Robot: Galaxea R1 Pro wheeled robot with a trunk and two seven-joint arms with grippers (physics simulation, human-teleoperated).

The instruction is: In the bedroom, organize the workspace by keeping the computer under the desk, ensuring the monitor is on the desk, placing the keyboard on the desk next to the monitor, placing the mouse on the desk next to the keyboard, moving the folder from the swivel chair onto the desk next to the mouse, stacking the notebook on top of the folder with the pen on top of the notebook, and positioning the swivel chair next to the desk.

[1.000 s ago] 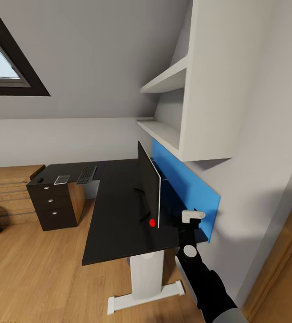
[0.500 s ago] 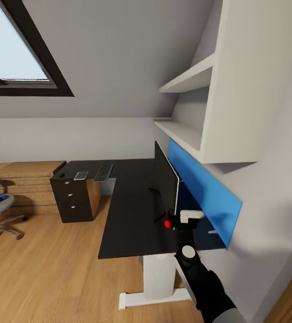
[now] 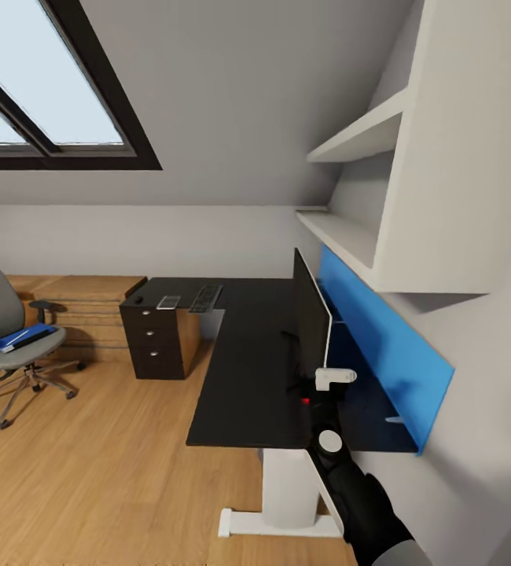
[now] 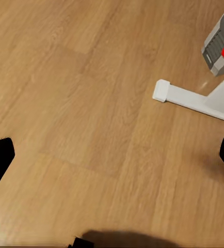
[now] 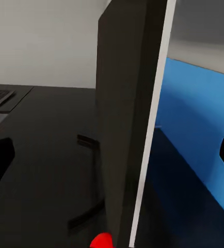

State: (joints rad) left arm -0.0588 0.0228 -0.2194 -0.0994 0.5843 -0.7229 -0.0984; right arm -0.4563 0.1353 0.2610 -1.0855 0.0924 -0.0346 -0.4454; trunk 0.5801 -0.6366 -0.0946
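The black desk (image 3: 244,369) carries the monitor (image 3: 312,326), seen edge-on, with a red dot at its near corner. At the desk's far end lie the keyboard (image 3: 206,298), a small grey notebook (image 3: 168,302) and the dark mouse (image 3: 138,299). At the left the swivel chair (image 3: 4,358) holds the blue folder (image 3: 23,336). I cannot make out the pen. My right gripper (image 3: 328,384) is open just before the monitor's near edge (image 5: 130,129). My left gripper (image 4: 112,155) hangs open over the floor, near the computer (image 4: 220,44) and the desk's white foot bar (image 4: 192,98).
A blue panel (image 3: 381,350) lines the wall behind the desk, under white shelves (image 3: 358,137). Dark drawers (image 3: 161,342) stand below the desk's far end, with low oak shelving (image 3: 90,303) beyond. Open wood floor (image 3: 106,456) lies between chair and desk.
The camera has swung left: desk and shelves slid right in the picture, and the skylight and the chair with the folder came further into view. My right arm holds its pose.
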